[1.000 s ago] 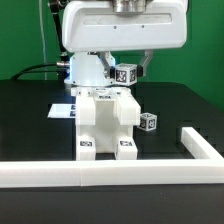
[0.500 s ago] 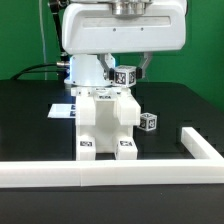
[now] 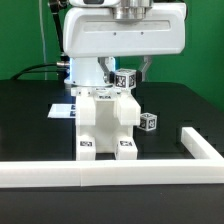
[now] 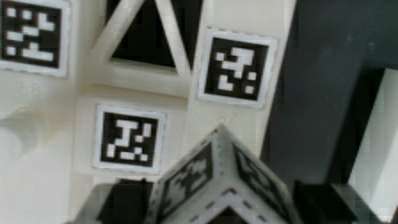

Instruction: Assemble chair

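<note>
One wide black table [image 3: 30,130] carries everything, and a long low white border rail [image 3: 110,172] closes its near edge and turns a corner on the exterior view's right, we think so that loose parts cannot slide off. Next in size, the large glossy white robot gripper [image 3: 126,72] hangs directly over the half-built white matte plastic chair body [image 3: 105,118], which lies on its front near the middle of the table, just behind the rail. A thin flat white marker board [image 3: 60,110] lies beside the chair body on the exterior view's left. The jaws pinch a small white tagged block [image 3: 125,77] a little above the top of the chair body. In the wrist view this block [image 4: 214,185] sits close over the tagged panels [image 4: 125,95], so we judge it is held there to be lined up with its place before it goes down. Whether it touches the chair body, we cannot tell. Smallest, a loose white tagged cube [image 3: 148,121] waits on the table just beside the chair body, on the exterior view's right.
</note>
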Tool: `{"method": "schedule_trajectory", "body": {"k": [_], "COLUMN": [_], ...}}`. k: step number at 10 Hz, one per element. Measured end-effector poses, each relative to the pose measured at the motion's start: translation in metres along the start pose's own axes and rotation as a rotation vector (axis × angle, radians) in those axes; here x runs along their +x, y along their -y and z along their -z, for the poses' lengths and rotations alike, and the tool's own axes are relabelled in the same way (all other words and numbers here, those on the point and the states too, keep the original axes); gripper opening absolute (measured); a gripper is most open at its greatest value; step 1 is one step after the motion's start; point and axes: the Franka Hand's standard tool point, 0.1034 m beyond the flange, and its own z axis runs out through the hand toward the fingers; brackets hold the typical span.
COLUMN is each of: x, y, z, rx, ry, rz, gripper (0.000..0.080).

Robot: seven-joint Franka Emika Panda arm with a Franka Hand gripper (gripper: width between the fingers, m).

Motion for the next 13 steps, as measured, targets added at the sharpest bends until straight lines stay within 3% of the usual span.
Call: {"method": "schedule_trajectory", "body": {"k": [13], "x": [0.0006], "y": [0.0027], "z": [-0.0086], "rx": [-0.007], "ry": [0.005], "rz": [0.007], "gripper": [0.0392]}}
